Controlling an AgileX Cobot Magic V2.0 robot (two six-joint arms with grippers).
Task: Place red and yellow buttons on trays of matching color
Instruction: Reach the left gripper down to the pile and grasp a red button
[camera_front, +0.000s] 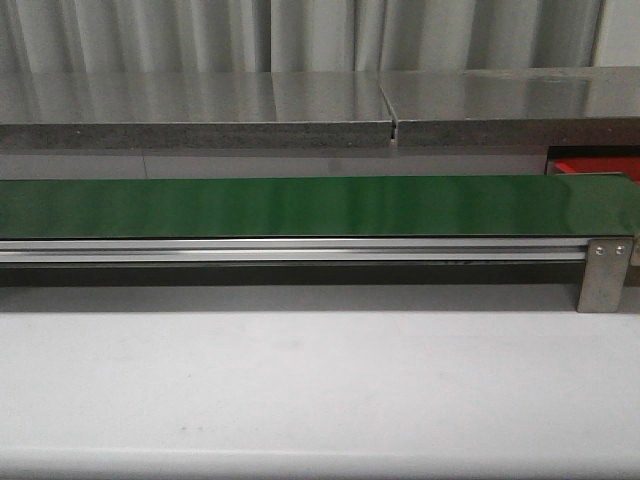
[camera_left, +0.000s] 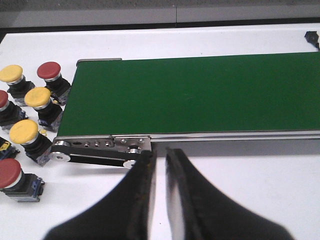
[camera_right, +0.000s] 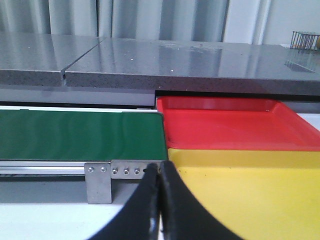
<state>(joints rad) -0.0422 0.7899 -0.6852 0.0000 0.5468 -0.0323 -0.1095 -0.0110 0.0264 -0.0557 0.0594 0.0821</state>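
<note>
In the left wrist view, three yellow buttons (camera_left: 37, 97) and three red buttons (camera_left: 49, 70) on black bases stand on the white table beside the end of the green conveyor belt (camera_left: 200, 90). My left gripper (camera_left: 160, 152) hovers in front of the belt's end roller, off to one side of the buttons. Its fingers stand slightly open with nothing between them. In the right wrist view, a red tray (camera_right: 225, 125) and a yellow tray (camera_right: 260, 195) lie side by side past the belt's other end. My right gripper (camera_right: 160, 166) is shut and empty, at the yellow tray's near corner.
The belt (camera_front: 300, 205) runs across the front view on a metal rail (camera_front: 290, 250) with a bracket (camera_front: 603, 275) at its right end. Behind it is a grey stone counter (camera_front: 300, 110). A corner of the red tray (camera_front: 595, 165) shows at the far right. Neither arm shows in this view.
</note>
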